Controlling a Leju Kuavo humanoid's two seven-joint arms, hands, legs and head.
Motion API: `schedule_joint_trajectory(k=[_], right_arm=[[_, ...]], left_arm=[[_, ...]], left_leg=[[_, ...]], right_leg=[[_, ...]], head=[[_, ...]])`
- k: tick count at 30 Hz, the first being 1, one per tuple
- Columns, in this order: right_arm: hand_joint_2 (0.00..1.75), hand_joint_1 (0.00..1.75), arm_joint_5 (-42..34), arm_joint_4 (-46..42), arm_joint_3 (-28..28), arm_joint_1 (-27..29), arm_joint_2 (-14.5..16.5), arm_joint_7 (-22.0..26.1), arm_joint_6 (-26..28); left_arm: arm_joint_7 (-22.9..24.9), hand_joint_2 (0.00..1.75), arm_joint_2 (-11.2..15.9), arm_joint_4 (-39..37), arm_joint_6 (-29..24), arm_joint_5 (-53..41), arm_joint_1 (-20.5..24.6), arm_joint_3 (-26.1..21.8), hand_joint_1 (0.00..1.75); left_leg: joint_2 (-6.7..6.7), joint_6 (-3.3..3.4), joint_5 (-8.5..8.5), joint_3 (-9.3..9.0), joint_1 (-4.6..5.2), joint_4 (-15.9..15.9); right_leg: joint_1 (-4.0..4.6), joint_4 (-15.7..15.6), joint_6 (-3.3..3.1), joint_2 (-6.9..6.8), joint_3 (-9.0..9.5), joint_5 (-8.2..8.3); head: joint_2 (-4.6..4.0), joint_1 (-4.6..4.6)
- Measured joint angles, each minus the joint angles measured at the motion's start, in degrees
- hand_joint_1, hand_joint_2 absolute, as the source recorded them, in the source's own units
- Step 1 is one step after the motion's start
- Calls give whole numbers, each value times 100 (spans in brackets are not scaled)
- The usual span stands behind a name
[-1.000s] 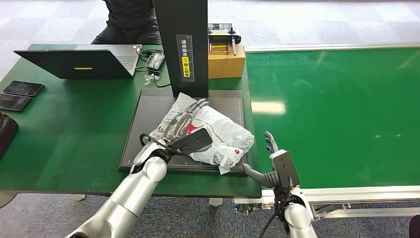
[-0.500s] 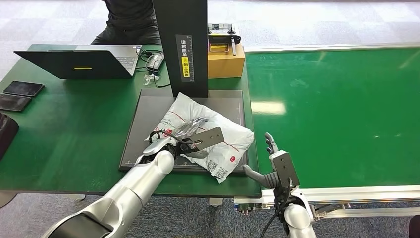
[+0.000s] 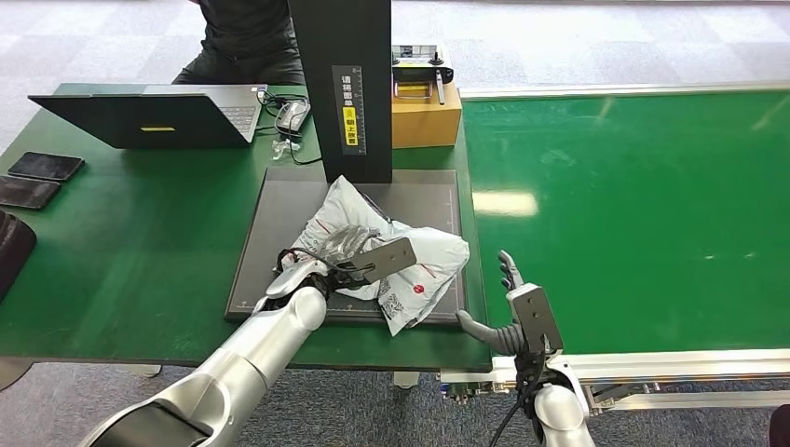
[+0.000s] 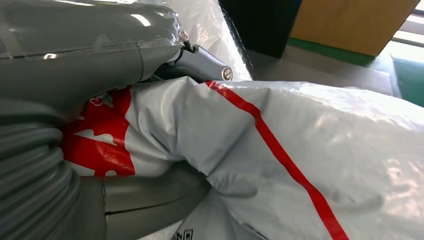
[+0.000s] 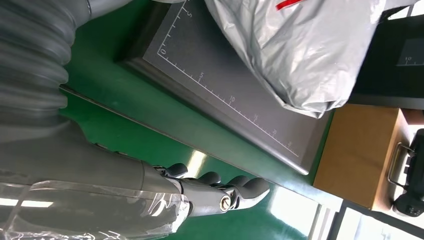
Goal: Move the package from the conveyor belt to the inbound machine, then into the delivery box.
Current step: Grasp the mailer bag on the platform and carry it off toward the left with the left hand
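Observation:
The package is a crumpled white plastic mailer with red stripes and labels, lying on the dark platform of the inbound machine. My left hand grips it from the near side, fingers curled into the plastic. In the left wrist view the thumb and fingers close around the bunched white mailer. My right hand hovers open at the table's near edge, right of the platform, holding nothing. Its straight fingers show above the green surface, with the package apart from them.
The machine's black upright column stands behind the package. A cardboard box with a controller on top sits beside it. A laptop, a mouse and two phones lie on the green table. The green conveyor belt runs right. A person sits beyond.
My left hand went from lying flat on the package to curling into it. The package has bunched up and its near right part has lifted. The right hand stayed put.

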State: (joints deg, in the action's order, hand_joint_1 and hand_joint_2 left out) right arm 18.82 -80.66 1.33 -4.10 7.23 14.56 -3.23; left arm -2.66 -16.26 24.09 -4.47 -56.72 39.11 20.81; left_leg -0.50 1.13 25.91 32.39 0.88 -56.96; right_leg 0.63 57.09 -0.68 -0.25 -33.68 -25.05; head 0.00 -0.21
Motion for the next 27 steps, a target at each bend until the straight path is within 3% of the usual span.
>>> schedule_joint_trajectory(k=[4, 8, 11, 18, 27], right_arm=[[175, 0, -8, -14, -11, 47, -1, 3, 1], [175, 0, -50, -31, -49, 74, 0, 48, 4], [175, 0, -91, -41, -62, 106, -2, 81, 4], [175, 0, -151, -97, -87, 209, -3, 154, 3], [175, 0, -203, -115, -157, 309, -13, 205, 17]], left_arm=[[-385, 175, 1, 4, -373, 137, -130, -101, 175], [-870, 175, 9, 53, -1211, 83, -302, -116, 175], [-971, 175, 41, 133, -1742, -20, -374, -116, 175], [-419, 175, 299, 382, -2598, -280, -411, -257, 175], [167, 175, 896, 588, -3175, -490, -460, -1191, 175]], left_leg=[[0, 0, 0, 1, 0, 0], [0, 0, 0, 6, 0, 0], [0, 0, 0, 9, 0, 0], [-2, -1, 0, 14, -2, 1], [-7, -5, -2, 17, -4, 3]], right_leg=[[0, 0, 0, 0, -1, 0], [0, 0, 0, 1, -7, 0], [0, 0, 0, 1, -11, 0], [4, 1, -2, 3, -17, -1], [6, 5, -3, 10, -21, -2]], head=[[0, -1], [0, -1], [0, -1], [0, 0], [0, -1]])
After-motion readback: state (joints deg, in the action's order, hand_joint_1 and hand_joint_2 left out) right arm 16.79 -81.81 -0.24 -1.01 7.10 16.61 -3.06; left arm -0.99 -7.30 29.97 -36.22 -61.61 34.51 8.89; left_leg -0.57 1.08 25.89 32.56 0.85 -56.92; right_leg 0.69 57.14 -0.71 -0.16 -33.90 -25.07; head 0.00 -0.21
